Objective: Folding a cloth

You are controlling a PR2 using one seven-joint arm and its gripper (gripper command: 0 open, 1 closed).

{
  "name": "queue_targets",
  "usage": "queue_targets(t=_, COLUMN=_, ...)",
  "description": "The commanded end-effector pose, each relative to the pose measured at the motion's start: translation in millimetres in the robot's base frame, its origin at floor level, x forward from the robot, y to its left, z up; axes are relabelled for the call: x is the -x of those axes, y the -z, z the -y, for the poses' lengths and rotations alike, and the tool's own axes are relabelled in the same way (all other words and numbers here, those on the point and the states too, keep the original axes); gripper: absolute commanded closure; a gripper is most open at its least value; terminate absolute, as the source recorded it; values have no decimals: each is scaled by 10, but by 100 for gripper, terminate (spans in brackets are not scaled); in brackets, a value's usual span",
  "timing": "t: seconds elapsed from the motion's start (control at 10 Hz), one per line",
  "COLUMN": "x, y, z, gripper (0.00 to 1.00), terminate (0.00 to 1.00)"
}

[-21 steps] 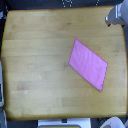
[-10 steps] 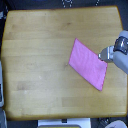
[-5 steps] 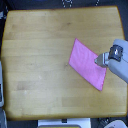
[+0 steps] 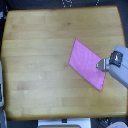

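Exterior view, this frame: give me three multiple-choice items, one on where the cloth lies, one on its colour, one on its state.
1. Where does the cloth lie on the wooden table?
A. toward the exterior view's right
B. at the exterior view's left edge
C. off the table

2. What colour is the cloth?
A. blue
B. pink-magenta
C. white

3. How does the cloth lie?
A. crumpled in a ball
B. rolled up
C. spread flat, unfolded

Answers: 1 A, it lies right of the table's middle, with the gripper at its right edge. 2 B, it is plain pink-magenta. 3 C, it shows as a single flat four-sided shape with no fold visible.
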Motion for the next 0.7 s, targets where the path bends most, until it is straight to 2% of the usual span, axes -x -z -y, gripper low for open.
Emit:
queue_targets(t=0.0, x=-9, y=527, z=-61, gripper=0, terminate=0)
queue_targets(t=0.6, x=63, y=813, z=-39, gripper=0, terminate=0)
